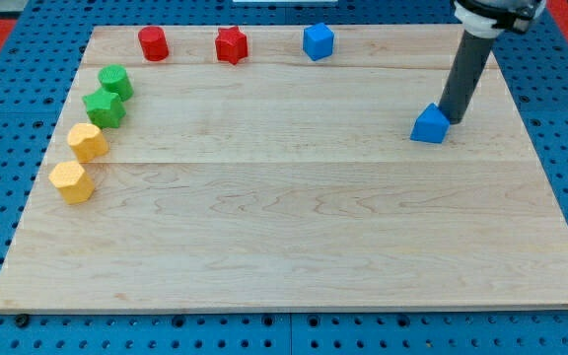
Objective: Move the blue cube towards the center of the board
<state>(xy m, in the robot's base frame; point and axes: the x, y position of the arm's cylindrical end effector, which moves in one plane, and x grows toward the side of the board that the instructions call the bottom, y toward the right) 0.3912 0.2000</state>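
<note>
My rod carries no jaws, so there is nothing to open or close; my tip [451,119] rests at the blue triangle's [429,125] two o'clock edge, seemingly touching. That triangle sits at three o'clock on the wooden board [294,247], well apart from the blue cube [318,41] at twelve. To do this well, I judge the push should run towards six o'clock, so I'd shift squarely behind the cube first. No readable writing anywhere.
</note>
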